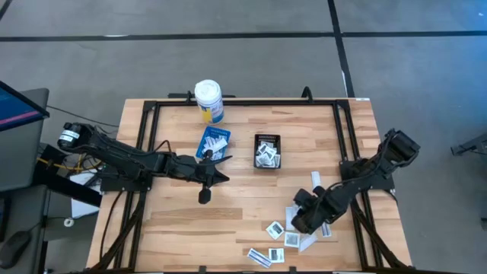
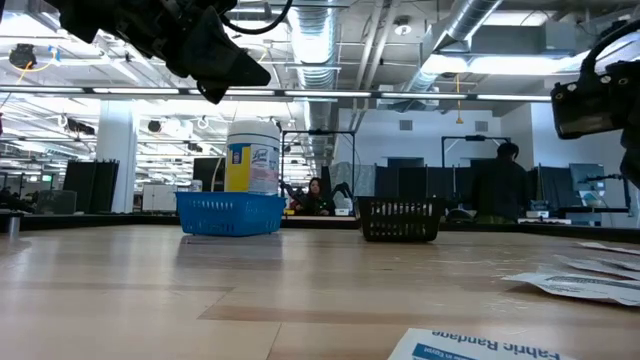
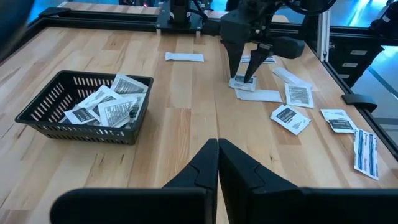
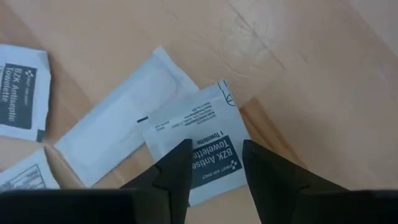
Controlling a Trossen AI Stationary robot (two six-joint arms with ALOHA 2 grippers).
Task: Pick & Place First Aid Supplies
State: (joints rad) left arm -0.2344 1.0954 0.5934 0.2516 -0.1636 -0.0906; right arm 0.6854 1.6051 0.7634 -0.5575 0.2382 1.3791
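The packets (image 1: pixel 283 236) are lying scattered on the near right part of the table (image 1: pixel 243 183), and some more are already resting inside the black basket (image 1: pixel 267 151) near the middle. One squarish towelette packet (image 4: pixel 202 146) is lying directly under the right tool (image 4: pixel 214 163), overlapping the end of a longer plain white packet (image 4: pixel 118 135).

The right tool is hanging just above this packet with its two fingers spread, one on each side of the dark printed block, and nothing is being pinched yet. In the left wrist view the same tool (image 3: pixel 245 79) is pointing down onto that little stack, its tips almost touching it. The right arm is clearly the nearer one; the packets are well apart from the left arm.

The squarish packet is lying flat and turned at an angle to the finger line, so the fingers are standing across one of its corners. The long packet under it is running slantwise away from the tool, so a closing pinch might, I think, catch both sheets together.

The left tool (image 1: pixel 215 174) is waiting over the middle of the table, near the blue basket (image 1: pixel 214 142), with its fingers pressed together and empty.
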